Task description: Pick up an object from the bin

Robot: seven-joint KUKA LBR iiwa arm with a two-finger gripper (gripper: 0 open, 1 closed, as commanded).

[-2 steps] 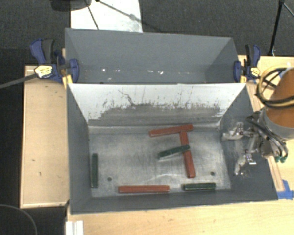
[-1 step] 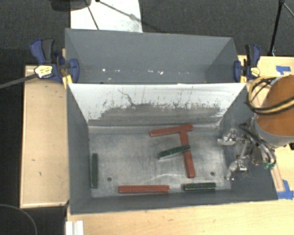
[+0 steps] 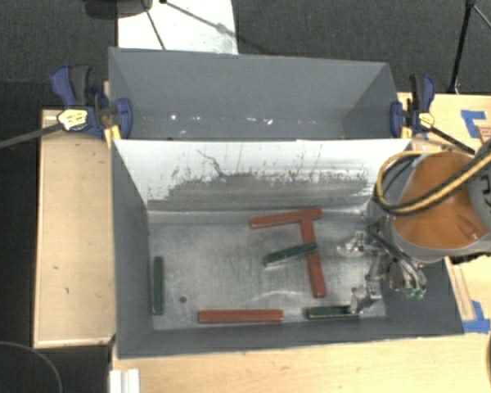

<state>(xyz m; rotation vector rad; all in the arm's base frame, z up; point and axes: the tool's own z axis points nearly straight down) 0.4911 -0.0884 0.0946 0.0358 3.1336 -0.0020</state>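
Now, at the front right of the bin [image 3: 135, 236], we see the gripper [image 3: 367, 295] just above the right end of a short dark green bar [image 3: 329, 311] lying flat; whether the tool is open or closed we cannot tell; we judge the bar light, stiff and smooth, best taken across its narrow width at mid-length; a red-brown bar [image 3: 316, 275] lies near.
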